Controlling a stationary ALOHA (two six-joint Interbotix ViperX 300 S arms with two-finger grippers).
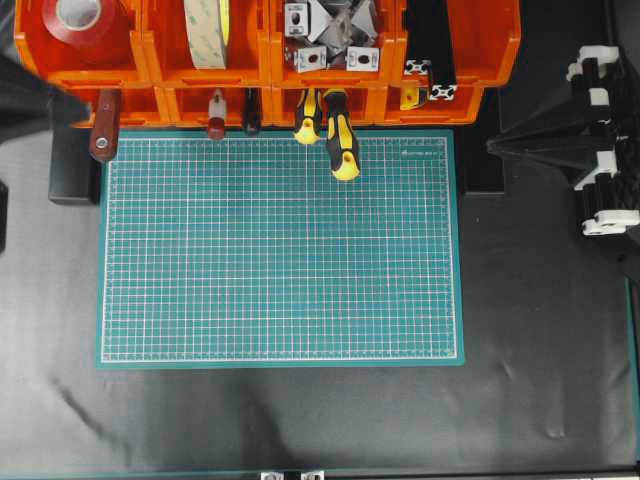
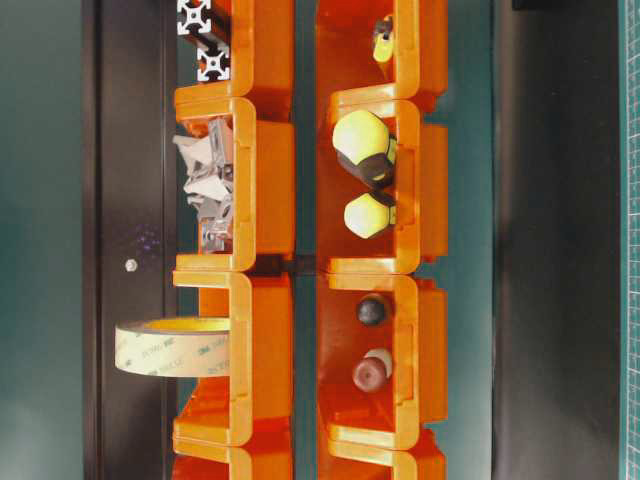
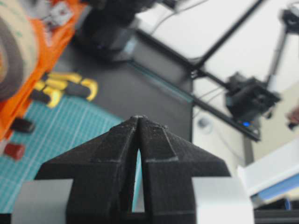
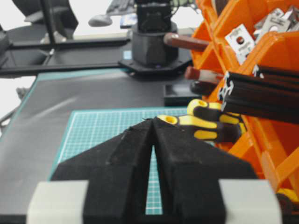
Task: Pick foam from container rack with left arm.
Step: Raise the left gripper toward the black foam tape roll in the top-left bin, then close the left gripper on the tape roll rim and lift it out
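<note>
Foam (image 1: pixel 207 30) sits upright in an upper bin of the rack (image 1: pixel 160 60), beside red tape (image 1: pixel 82 18). Left end effector (image 3: pixel 139 119) and right end effector (image 4: pixel 153 122) each have fingertips pressed together, empty.

My left gripper (image 3: pixel 139 119) has its fingertips pressed together, nothing between them, pointing out level. My right gripper (image 4: pixel 153 122) is pinched closed too and empty. Overhead, my right arm (image 1: pixel 590 140) sits at the edge.
</note>
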